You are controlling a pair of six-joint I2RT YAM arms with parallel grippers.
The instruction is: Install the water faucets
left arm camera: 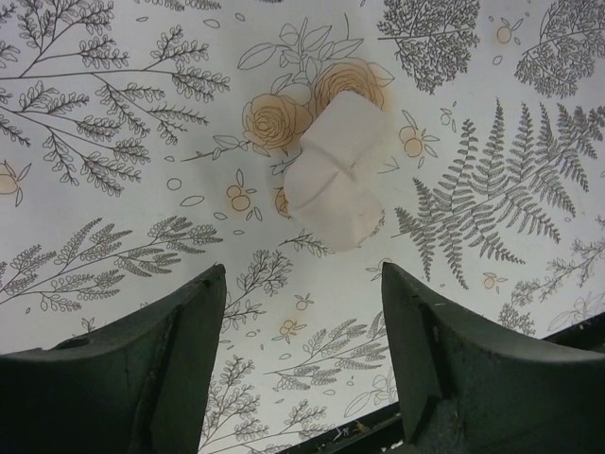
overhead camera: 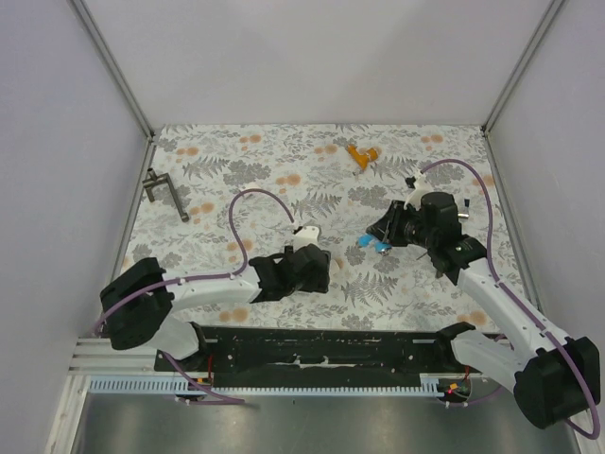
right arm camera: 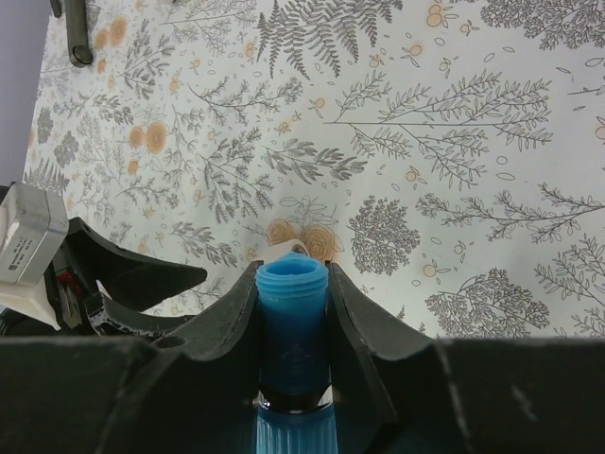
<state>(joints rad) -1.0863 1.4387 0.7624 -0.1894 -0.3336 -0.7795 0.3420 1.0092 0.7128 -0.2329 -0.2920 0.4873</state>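
Blue faucet (right arm camera: 293, 326) lies lengthwise in right tool (right arm camera: 293, 276), threaded end outward

From behind the arm bases at 6 o'clock, your top view looks steeply down on the whole table (overhead camera: 284, 156). Your left wrist view hangs close over the white fitting (left arm camera: 336, 170). Your right wrist view faces about 10 o'clock past the blue faucet (right arm camera: 293, 312), sharing the left gripper (right arm camera: 165, 295) with the top view.

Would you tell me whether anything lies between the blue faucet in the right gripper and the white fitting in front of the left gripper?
Nothing visible does. Only bare floral mat separates the blue faucet, clamped in the right gripper, from the white fitting; the open left gripper sits on its near side.
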